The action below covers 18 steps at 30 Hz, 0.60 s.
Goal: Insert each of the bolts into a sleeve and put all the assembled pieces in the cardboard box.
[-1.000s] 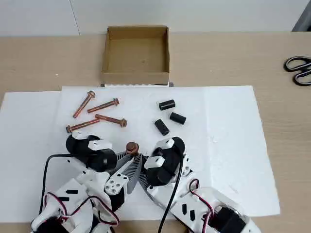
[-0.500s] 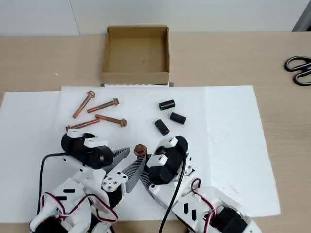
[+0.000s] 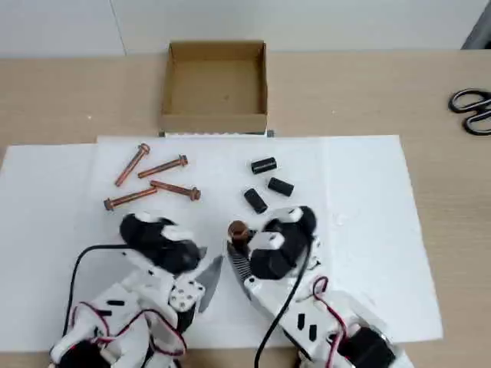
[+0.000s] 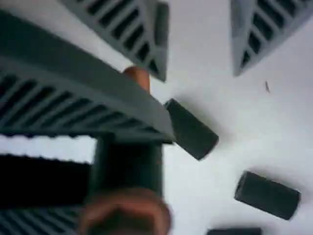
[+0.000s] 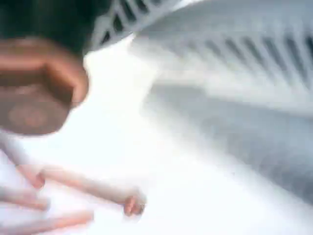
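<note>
**Inspector:** State of the right end effector [image 3: 238,241]?

**Assessor:** Closed on one assembled piece [image 3: 238,229], bolt head uppermost, with the black sleeve round the shank (the left wrist view shows the copper tip poking out the far end). The piece is held over the white paper [image 3: 360,230], near the three loose sleeves [image 3: 255,201].

**Inspector:** And the left end effector [image 4: 198,68]?

**Assessor:** Fingers spread wide, gripping nothing, close beside the right one.

**Inspector:** Step in hand?

**Assessor:** In my judgement, delivery to the cardboard box [image 3: 215,123]. Recommendations:
- Keep the head uppermost so the bolt cannot slide out of its sleeve.
- Gain height before crossing, since the loose sleeves lie between the piece and the box.
- Release low and well inside the walls (a high drop risks a bounce over the rim).

**Inspector:** Containers?

**Assessor:** One only, the cardboard box, standing on the counter [image 3: 77,100] at the paper's far edge. No piece lies in it yet. Four loose bolts [image 3: 163,166] wait on the paper, apart from the sleeves.
</note>
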{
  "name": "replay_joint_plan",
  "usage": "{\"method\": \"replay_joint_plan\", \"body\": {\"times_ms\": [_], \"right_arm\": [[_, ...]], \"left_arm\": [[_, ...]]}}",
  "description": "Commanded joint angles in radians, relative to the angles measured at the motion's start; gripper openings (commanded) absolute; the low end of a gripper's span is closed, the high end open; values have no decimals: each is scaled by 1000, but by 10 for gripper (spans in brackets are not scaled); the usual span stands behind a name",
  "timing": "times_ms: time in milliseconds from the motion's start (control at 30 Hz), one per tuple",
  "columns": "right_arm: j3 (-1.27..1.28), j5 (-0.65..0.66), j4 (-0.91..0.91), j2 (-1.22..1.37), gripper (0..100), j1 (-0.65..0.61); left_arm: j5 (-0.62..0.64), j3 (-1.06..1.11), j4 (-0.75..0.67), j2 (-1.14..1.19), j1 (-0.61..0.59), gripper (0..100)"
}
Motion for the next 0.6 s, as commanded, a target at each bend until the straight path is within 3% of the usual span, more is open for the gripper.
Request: {"method": "replay_joint_plan", "body": {"times_ms": [0,267,400,567], "right_arm": [[-15,-2,-35,-7,3,15],[-14,-2,-35,-7,3,15],[-14,-3,-35,-7,3,35],[-14,-3,-25,-5,3,199]], "left_arm": [[-11,-35,12,-5,3,76],[23,-36,6,-6,-66,70],[-18,-36,-40,-8,-216,6],[-109,4,-115,-8,-470,6]]}}
